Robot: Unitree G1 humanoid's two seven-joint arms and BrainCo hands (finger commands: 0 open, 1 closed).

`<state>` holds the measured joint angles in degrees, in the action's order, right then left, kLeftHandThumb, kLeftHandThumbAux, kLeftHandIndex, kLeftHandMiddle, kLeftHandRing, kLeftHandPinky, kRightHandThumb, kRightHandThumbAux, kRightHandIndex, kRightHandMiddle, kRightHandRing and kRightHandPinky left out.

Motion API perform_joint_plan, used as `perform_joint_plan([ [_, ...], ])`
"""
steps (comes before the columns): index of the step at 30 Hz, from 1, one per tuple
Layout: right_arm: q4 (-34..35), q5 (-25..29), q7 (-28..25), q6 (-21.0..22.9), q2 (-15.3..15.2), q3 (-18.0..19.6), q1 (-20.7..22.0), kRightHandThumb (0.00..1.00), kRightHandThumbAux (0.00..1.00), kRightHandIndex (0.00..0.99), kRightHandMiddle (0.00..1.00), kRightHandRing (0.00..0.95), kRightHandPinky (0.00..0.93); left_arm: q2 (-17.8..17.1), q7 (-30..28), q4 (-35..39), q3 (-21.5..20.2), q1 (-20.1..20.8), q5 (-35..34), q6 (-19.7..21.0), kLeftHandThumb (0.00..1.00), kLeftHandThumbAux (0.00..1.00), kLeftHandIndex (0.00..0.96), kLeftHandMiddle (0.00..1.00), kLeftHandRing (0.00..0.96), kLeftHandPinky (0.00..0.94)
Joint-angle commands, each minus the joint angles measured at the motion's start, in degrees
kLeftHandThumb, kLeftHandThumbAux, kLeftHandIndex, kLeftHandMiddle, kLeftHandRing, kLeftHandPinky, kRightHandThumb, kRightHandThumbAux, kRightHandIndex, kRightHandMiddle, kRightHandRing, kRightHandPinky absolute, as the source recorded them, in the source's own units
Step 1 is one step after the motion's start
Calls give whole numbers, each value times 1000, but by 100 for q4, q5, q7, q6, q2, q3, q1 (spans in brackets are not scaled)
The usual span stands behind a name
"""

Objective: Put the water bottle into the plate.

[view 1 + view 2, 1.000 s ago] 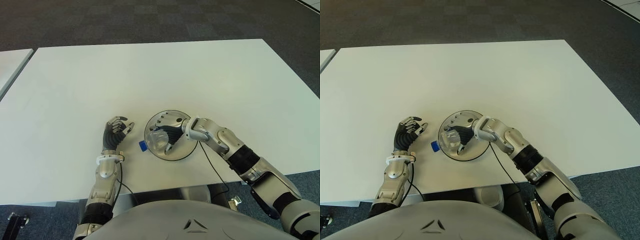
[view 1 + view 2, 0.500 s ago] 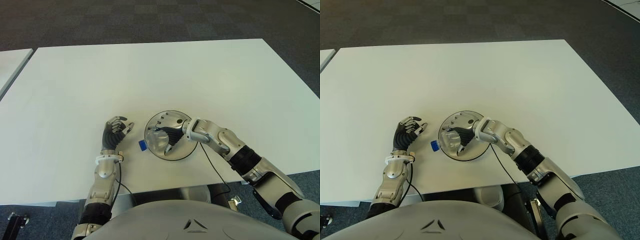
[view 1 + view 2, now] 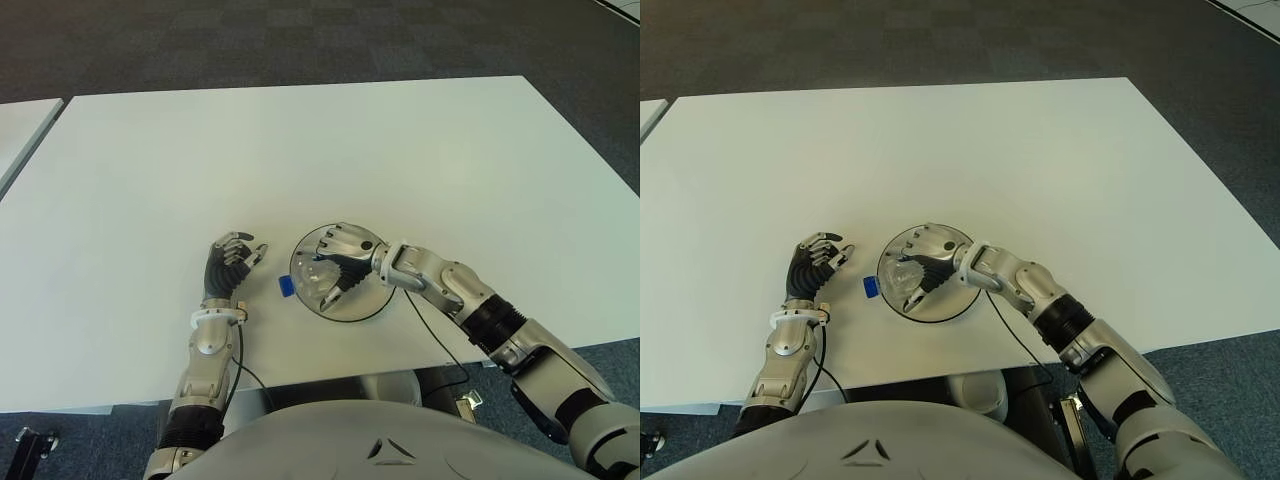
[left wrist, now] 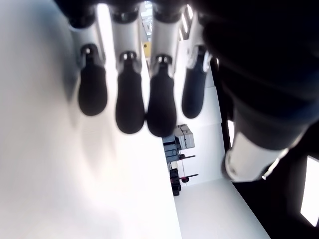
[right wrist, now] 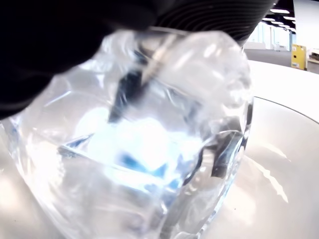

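Note:
The clear water bottle [image 3: 316,279] lies on its side in the round dark-rimmed plate [image 3: 374,297] near the table's front edge. Its blue cap [image 3: 285,287] pokes out over the plate's left rim. My right hand [image 3: 338,267] reaches in from the right, lies over the bottle and has its fingers wrapped around it. In the right wrist view the bottle [image 5: 149,149] fills the picture, with the plate [image 5: 279,164] beneath it. My left hand [image 3: 232,262] shows on the table just left of the cap, holding nothing, its fingers [image 4: 129,99] loosely bent.
The white table [image 3: 300,150] stretches far and wide beyond the plate. Dark carpet lies behind it, and the corner of a second white table [image 3: 25,125] shows at the far left. A thin cable [image 3: 430,335] runs from my right wrist over the front edge.
My right hand has rolled a little over the top of the bottle and its forearm has drifted slightly nearer. The bottle and plate have barely shifted. The left hand has stayed still.

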<state>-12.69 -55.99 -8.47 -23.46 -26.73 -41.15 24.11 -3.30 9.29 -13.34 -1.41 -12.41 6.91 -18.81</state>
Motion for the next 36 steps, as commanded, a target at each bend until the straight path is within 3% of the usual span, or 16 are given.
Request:
perform_joint_plan([
  [1, -165, -172, 69, -30, -85, -58, -149, 518, 233, 0, 0, 0, 0, 16, -41, -78, -13, -28, -9, 122, 706, 715, 436, 682, 663, 636],
  [15, -6, -208, 379, 84, -112, 74, -248, 511, 178, 0, 0, 0, 0, 28, 21, -105, -18, -17, 28, 137, 706, 715, 436, 685, 666, 640],
  [23, 113, -90, 439, 102, -92, 266, -339, 488, 163, 0, 0, 0, 0, -35, -67, -219, 21, 5, 32, -92, 703, 717, 435, 678, 662, 639],
  [36, 271, -138, 945, 470, 122, 608, -538, 461, 159, 0, 0, 0, 0, -66, -104, -306, 22, 32, -8, -133, 703, 717, 435, 680, 666, 638],
])
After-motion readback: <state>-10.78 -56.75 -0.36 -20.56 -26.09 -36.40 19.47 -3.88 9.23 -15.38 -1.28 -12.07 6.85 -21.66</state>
